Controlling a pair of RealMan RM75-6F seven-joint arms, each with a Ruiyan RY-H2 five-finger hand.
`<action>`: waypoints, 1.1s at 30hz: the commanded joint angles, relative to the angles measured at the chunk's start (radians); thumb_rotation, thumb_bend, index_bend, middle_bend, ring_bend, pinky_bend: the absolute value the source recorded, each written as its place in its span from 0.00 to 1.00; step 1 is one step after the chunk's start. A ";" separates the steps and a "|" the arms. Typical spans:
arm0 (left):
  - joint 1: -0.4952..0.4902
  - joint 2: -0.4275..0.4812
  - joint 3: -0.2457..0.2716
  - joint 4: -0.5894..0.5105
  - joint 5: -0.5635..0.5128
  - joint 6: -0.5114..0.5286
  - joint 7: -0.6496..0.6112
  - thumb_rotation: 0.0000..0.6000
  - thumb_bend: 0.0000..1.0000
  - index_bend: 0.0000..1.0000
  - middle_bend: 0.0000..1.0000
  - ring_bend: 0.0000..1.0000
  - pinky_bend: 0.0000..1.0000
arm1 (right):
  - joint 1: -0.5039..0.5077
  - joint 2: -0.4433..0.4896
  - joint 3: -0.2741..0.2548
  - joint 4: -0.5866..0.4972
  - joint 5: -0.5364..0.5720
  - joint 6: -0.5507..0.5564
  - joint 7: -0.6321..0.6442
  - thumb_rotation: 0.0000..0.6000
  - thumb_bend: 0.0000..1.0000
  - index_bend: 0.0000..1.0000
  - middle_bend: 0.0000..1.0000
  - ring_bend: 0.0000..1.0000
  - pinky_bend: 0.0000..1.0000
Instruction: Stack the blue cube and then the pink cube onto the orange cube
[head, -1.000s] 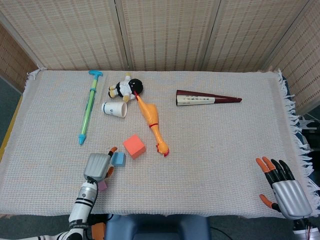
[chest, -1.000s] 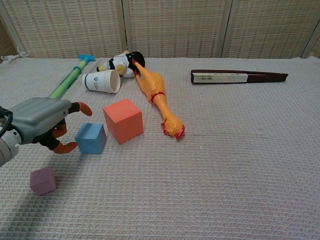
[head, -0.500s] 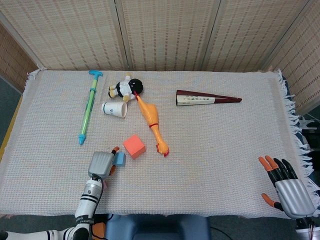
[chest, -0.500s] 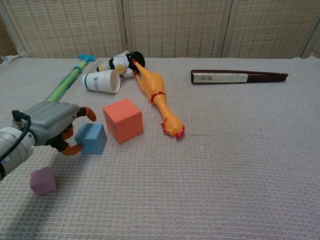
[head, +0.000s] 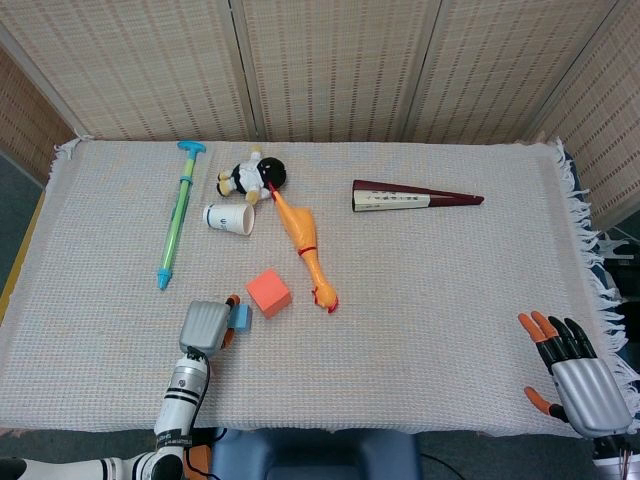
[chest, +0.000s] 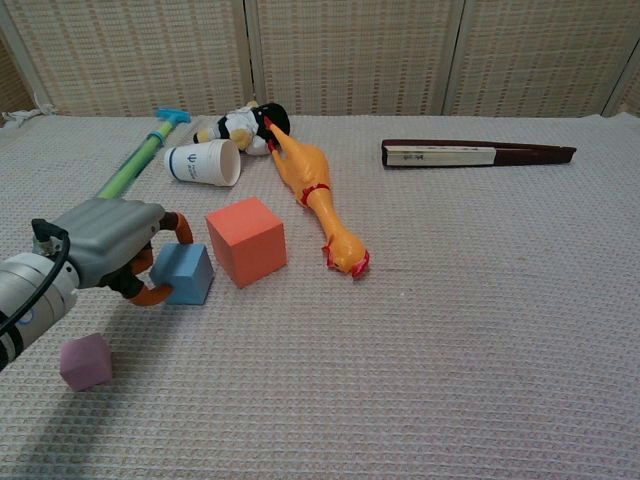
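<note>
One blue cube btwn curled fingers of left hand, grasped.

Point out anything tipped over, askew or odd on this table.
The paper cup lies on its side, mouth toward the orange cube. The rubber chicken lies diagonally beside it. The blue cube sits turned at an angle at the left hand. No spills or damage show.

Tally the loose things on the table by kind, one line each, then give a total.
Cubes: 3 – blue cube, orange cube, pink cube
Toys: 3 – rubber chicken, plush penguin, water squirter
Paper cup: 1
Folded fan: 1
Total: 8
</note>
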 joint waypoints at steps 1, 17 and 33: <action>0.008 0.022 0.007 -0.034 0.008 0.016 -0.006 1.00 0.32 0.44 1.00 1.00 1.00 | 0.000 -0.001 0.000 0.000 0.001 0.000 -0.001 1.00 0.12 0.00 0.00 0.00 0.00; 0.013 0.133 -0.001 -0.246 0.046 0.118 0.074 1.00 0.32 0.45 1.00 1.00 1.00 | 0.004 0.004 -0.008 -0.004 -0.013 -0.001 0.008 1.00 0.12 0.00 0.00 0.00 0.00; -0.119 0.126 -0.040 -0.165 0.066 0.004 0.079 1.00 0.33 0.44 1.00 1.00 1.00 | 0.005 0.012 -0.001 -0.001 0.003 0.003 0.025 1.00 0.12 0.00 0.00 0.00 0.00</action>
